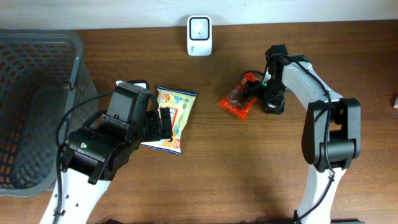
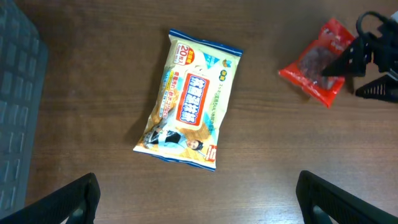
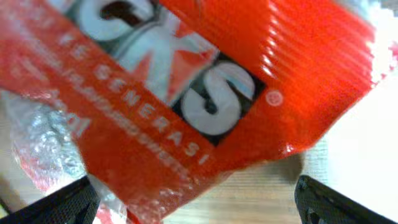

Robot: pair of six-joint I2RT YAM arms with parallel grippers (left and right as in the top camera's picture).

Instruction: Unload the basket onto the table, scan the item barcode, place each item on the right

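A red snack packet (image 1: 238, 101) lies on the wooden table right of centre. It fills the right wrist view (image 3: 186, 93), close to the camera. My right gripper (image 1: 258, 92) is at the packet's right end, open, its fingers (image 3: 62, 205) wide apart with the packet's edge between them. A yellow and blue snack packet (image 1: 173, 117) lies left of centre, printed face up (image 2: 189, 109). My left gripper (image 2: 199, 199) hangs open high above the table by that packet and holds nothing. No barcode shows on either packet.
A white scanner (image 1: 199, 35) stands at the table's back edge, centre. A grey mesh basket (image 1: 37, 106) fills the left side, and its wall (image 2: 15, 93) shows in the left wrist view. The right arm's base stands at the front right.
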